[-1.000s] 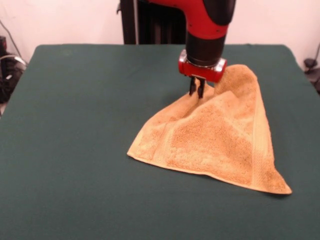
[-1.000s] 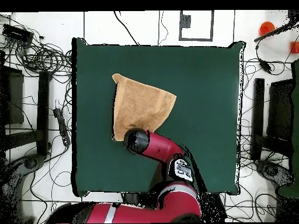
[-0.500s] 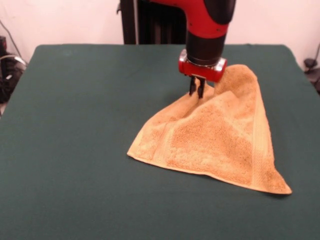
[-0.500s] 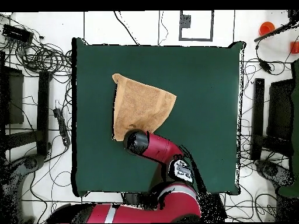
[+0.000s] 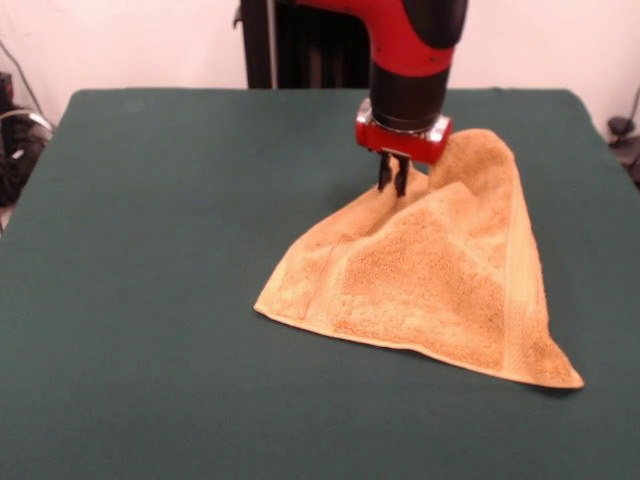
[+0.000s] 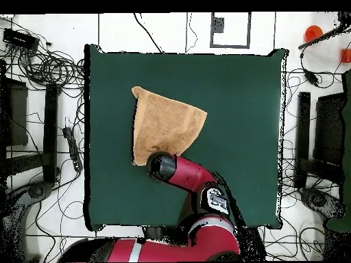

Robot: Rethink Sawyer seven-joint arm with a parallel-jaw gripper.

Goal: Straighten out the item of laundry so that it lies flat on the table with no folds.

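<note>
The item of laundry (image 5: 440,280) is a golden tan-orange towel, folded into a rough triangle on the right half of the table (image 5: 170,250). One edge of it is drawn up like a tent to my gripper (image 5: 392,186). The gripper points straight down at the towel's far side, its two dark fingers close together and pinched on the raised fold. A long corner of the towel reaches toward the near right. In the overhead view the towel (image 6: 166,122) lies left of the table's middle, and the arm's wrist (image 6: 161,166) covers the gripper and the towel's lower edge.
The green table (image 6: 240,137) has wide bare cloth on the overhead view's right and along its top. Cables and stands (image 6: 41,61) ring the floor around it. The red arm (image 6: 195,179) reaches in from the bottom edge.
The gripper has stayed in place in the front view, still pinched on the fold. The towel keeps the same shape.
</note>
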